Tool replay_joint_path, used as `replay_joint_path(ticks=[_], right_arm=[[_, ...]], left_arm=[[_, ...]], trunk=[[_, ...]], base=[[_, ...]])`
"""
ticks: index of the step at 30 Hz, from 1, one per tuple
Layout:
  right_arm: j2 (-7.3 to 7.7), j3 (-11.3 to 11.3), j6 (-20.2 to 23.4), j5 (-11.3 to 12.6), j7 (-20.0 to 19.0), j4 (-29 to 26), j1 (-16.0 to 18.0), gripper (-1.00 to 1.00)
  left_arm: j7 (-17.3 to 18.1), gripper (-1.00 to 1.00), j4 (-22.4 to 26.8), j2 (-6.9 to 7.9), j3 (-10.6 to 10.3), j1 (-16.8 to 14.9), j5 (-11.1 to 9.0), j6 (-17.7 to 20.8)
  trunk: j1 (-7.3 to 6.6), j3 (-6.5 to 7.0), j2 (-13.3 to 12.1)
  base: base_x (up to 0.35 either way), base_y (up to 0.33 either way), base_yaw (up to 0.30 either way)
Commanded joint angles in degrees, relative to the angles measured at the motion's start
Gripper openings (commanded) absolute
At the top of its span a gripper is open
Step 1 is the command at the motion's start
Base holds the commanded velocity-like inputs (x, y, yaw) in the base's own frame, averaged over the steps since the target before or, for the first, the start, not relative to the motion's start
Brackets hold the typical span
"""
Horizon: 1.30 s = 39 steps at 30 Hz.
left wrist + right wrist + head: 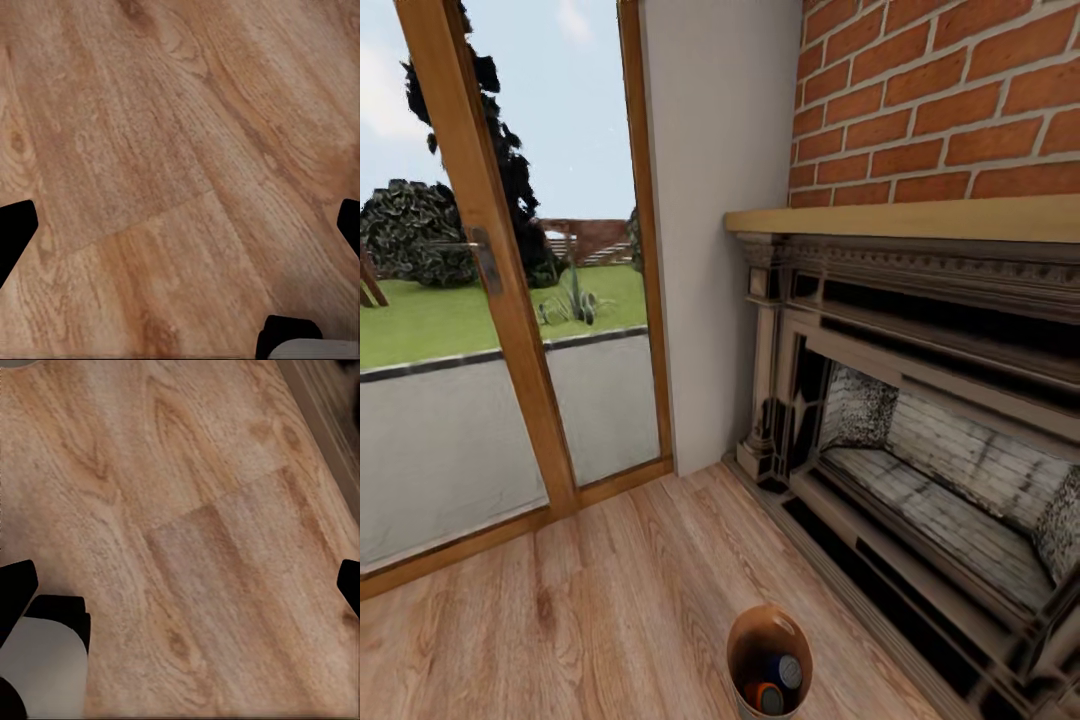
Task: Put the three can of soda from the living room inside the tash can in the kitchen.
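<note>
Standing on the plank floor (560,600) ahead, centred between both arms: bin (745,640), mouth up, cans (778,682) inside. Both end effectors spread, empty.

Your head camera looks forward and down from standing height into the corner of the living room, taking in the glass door (490,300), the fireplace (920,420) under the brick chimney (950,100), and the plank floor (590,600), with the tash can (769,661) at the lower edge. Both wrist cameras face almost straight down at that plank floor (180,150) (195,510) from closer up. The floor is the part all three views share; your right wrist view also catches the fireplace base (330,405) at one corner.
</note>
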<state>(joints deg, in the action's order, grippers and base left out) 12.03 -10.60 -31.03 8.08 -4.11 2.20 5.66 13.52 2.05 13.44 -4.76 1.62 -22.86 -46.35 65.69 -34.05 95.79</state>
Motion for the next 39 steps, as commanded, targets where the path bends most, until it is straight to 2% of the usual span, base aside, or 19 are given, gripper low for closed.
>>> replay_joint_path(ticks=[1, 14, 24, 39], right_arm=[[0.00, 0.0, 0.0, 0.0, 0.0, 0.0, 0.0, 1.00], [0.01, 0.0, 0.0, 0.0, 0.0, 0.0, -0.6, 1.00], [-0.02, 0.0, -0.1, 0.0, 0.0, 0.0, -1.1, 1.00], [0.01, 0.0, -0.1, 0.0, 0.0, 0.0, -1.2, 1.00]], left_arm=[[0.0, 1.00, -0.1, -0.11, 0.0, 0.2, -0.1, 0.0], [-0.2, 1.00, -0.7, -0.97, -0.1, 1.5, -0.7, -2.6], [-0.2, 1.00, -1.1, -2.14, -0.1, 2.8, -0.6, -7.0], [-0.2, 1.00, -1.3, -2.62, -0.1, 3.1, -0.5, -7.9]], trunk=[[-0.23, 0.19, -0.4], [-3.08, 2.52, -5.6], [-5.28, 4.32, -9.6], [-8.57, 7.01, -15.7]], base=[[0.000, 0.000, 0.000], [0.000, 0.000, 0.000], [0.000, 0.000, 0.000], [0.000, 0.000, 0.000]])
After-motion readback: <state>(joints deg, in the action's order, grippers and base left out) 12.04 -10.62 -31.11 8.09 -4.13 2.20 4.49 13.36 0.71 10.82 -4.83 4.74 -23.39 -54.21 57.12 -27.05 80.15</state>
